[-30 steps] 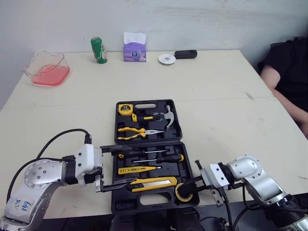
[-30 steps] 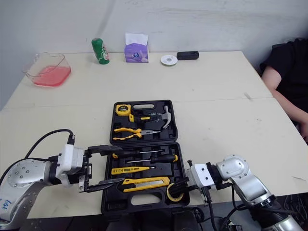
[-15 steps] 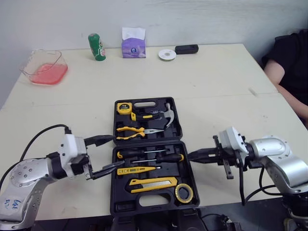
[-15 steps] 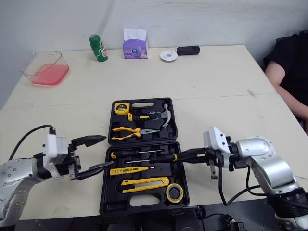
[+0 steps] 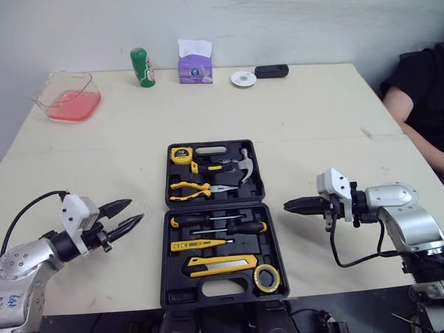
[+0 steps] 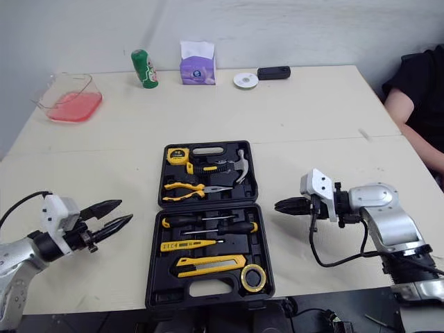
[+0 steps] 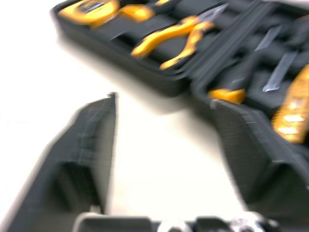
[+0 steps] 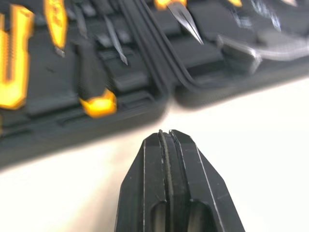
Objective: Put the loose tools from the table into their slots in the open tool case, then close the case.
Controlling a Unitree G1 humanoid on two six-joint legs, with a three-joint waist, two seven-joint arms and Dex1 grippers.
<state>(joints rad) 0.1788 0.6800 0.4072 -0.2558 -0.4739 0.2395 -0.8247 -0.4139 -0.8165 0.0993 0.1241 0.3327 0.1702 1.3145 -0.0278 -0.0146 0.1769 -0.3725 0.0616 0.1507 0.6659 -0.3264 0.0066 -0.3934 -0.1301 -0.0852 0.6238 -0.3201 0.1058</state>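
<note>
A: Room and surface?
B: Pale wall (image 5: 291, 28); beige table (image 5: 312, 118); open case (image 5: 208, 288) flat at its near centre, tools (image 5: 211, 244) in slots.
A: Grippers?
B: Left gripper (image 5: 135, 209) spread, empty, left of case; right gripper (image 5: 288, 205) closed, empty, right of it.

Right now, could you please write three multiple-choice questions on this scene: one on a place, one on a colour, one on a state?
1. Where does the yellow tape roll lie?
A in the tool case, near right corner; B outside the case; C in a gripper.
2. What colour is the can?
A red; B green; C blue.
3. Of the left gripper and the right gripper, which is open?
A left only; B right only; C both.

Key: 1 A, it sits in its slot; 2 B, its body is green; 3 A, the left fingers stand apart and the right ones press together.
</note>
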